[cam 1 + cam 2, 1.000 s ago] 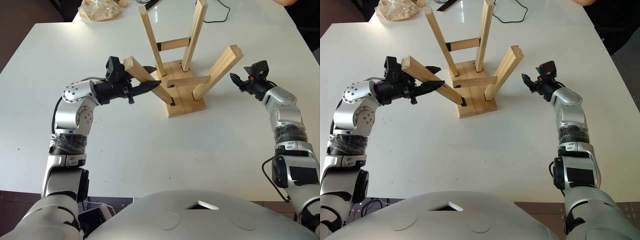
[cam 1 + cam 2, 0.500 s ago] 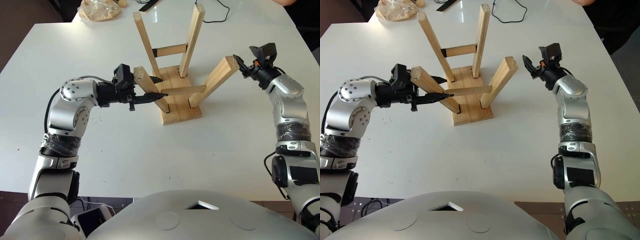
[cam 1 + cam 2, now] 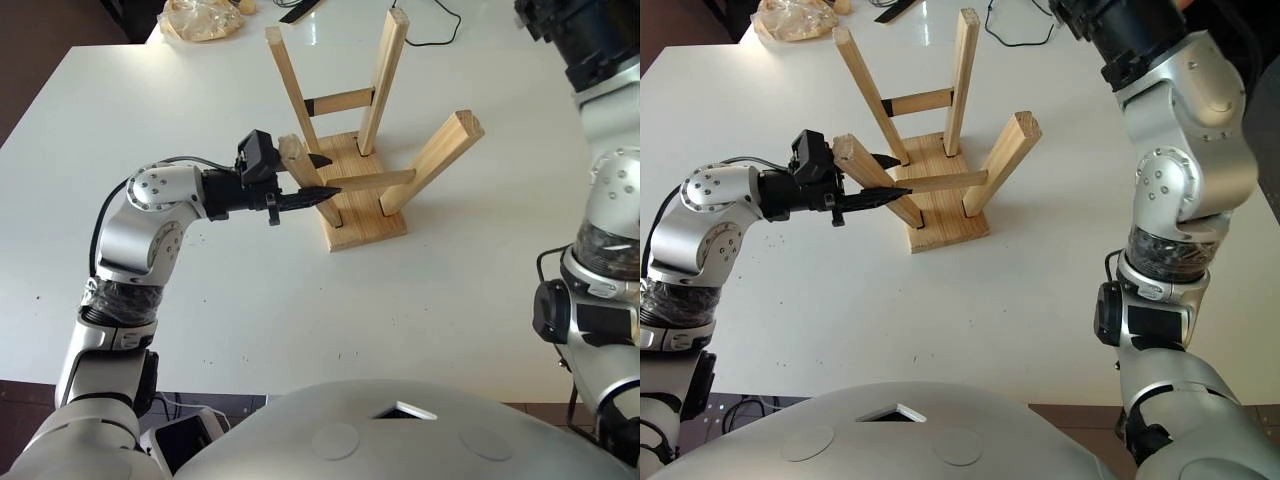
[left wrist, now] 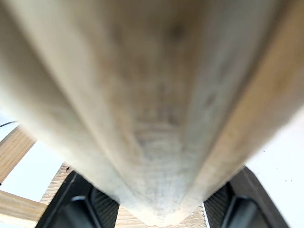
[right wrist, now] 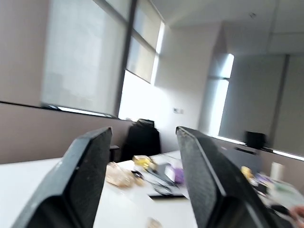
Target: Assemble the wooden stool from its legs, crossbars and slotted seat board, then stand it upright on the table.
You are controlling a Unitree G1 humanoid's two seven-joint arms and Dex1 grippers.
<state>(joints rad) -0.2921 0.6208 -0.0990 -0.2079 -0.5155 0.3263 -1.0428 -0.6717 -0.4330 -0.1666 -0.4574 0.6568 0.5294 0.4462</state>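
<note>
Clamping left jaws on a tilted pale wooden leg (image 3: 292,157) mid white worktop (image 3: 330,300); holding right jaws wide, aloft.

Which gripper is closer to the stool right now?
Left. The left gripper is shut on the near left leg of the stool. The right gripper is open, high above the table, facing the room.

The right arm has swung up off the surface (image 3: 250,300), away from the right leg (image 3: 440,150); its right tool (image 5: 142,180) now faces the room. The left tool (image 3: 322,180) has pushed the near-left leg (image 3: 293,153) rightward, steeper on the seat board (image 3: 360,228).
</note>
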